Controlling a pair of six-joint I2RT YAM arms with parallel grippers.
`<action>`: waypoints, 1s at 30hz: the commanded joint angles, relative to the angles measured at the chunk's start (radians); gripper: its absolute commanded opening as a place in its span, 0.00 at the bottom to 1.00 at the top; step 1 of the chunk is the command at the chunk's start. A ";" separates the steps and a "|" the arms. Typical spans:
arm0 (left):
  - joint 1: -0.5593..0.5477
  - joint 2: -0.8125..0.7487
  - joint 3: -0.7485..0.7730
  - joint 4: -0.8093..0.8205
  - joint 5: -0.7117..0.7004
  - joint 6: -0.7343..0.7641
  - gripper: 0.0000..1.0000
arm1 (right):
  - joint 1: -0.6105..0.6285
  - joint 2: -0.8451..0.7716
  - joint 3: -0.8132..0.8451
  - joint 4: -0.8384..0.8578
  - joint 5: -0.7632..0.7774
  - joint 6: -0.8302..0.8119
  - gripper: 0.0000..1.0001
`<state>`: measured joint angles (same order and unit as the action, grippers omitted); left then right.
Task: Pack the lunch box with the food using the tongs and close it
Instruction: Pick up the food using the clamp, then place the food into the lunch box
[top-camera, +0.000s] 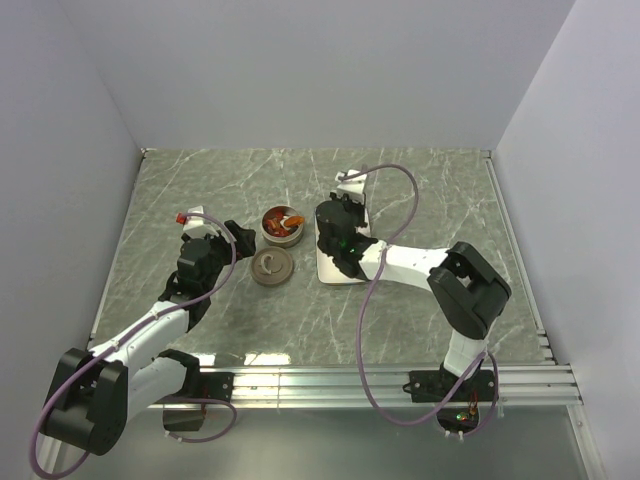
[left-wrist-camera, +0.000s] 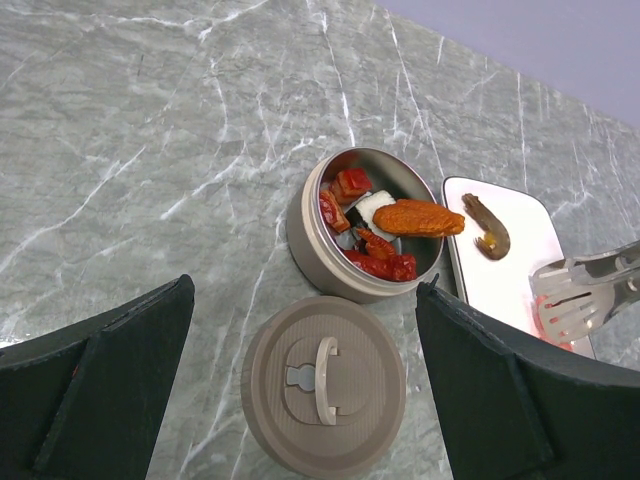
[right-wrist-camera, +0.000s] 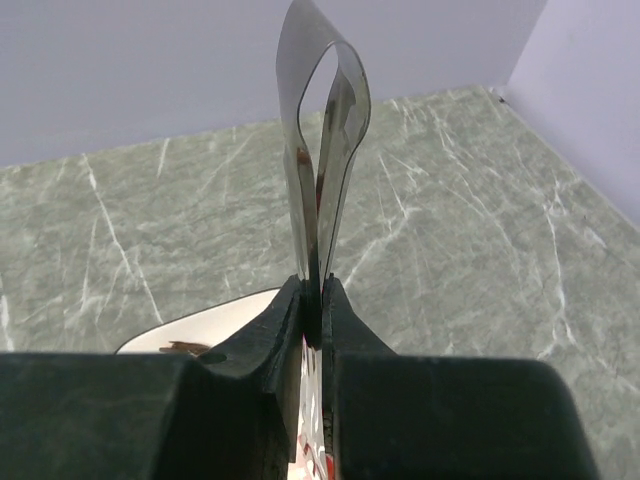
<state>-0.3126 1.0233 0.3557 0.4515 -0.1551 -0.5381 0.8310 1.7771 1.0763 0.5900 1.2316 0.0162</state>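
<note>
Tongs and right jaws: We are seeing the right gripper (right-wrist-camera: 312, 310) pinching the long slim grey metal tongs (right-wrist-camera: 325, 130). Its two black fingers are pressing the tongs' arms together low down, and the looped joined end is standing up above them.
Tongs' tips: In the left wrist view the slotted tips (left-wrist-camera: 585, 290) are hanging over the white rectangular plate (left-wrist-camera: 510, 280), nearly closed. Something pinkish-red is showing just under them, and we are unable to tell whether they are gripping it.
Right arm: It is reaching from its base at the near right, elbow raised, forearm running leftward, with the gripper pointing nearly level towards the back, over the plate.
Lunch box: The small round shallow tin (left-wrist-camera: 310, 240), silvery inside and brownish-grey outside, is sitting open on the green marbled table (left-wrist-camera: 150, 120) just left of the plate, apart from the tips.
Food: An orange wing-shaped piece (left-wrist-camera: 418, 217) is lying across the tin over red pieces (left-wrist-camera: 385, 265) and a white piece (left-wrist-camera: 372, 205). A brown shrimp-shaped piece (left-wrist-camera: 487, 227) is lying on the plate.
Lid: The flat round brown lid (left-wrist-camera: 325, 385) is lying handle-up on the table just beside the tin, on its near side.
Left jaws: The left gripper (top-camera: 238, 243) is hovering with its black fingers (left-wrist-camera: 100, 390) spread wide, gripping nothing. Tin and lid are showing between them.
Left arm: It is stretching diagonally from the near left, pointing towards the tin and lid.
</note>
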 joint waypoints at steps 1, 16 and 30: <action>0.003 -0.019 0.003 0.038 -0.003 0.003 0.99 | 0.016 -0.061 0.060 0.120 -0.020 -0.131 0.03; 0.003 -0.008 0.017 0.019 -0.017 0.003 0.99 | 0.049 -0.027 0.217 0.176 -0.351 -0.110 0.03; 0.003 0.001 0.026 0.009 -0.037 0.001 0.99 | 0.065 0.180 0.435 0.120 -0.566 -0.084 0.04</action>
<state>-0.3126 1.0252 0.3557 0.4423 -0.1814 -0.5385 0.8837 1.9358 1.4441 0.7029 0.7189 -0.0746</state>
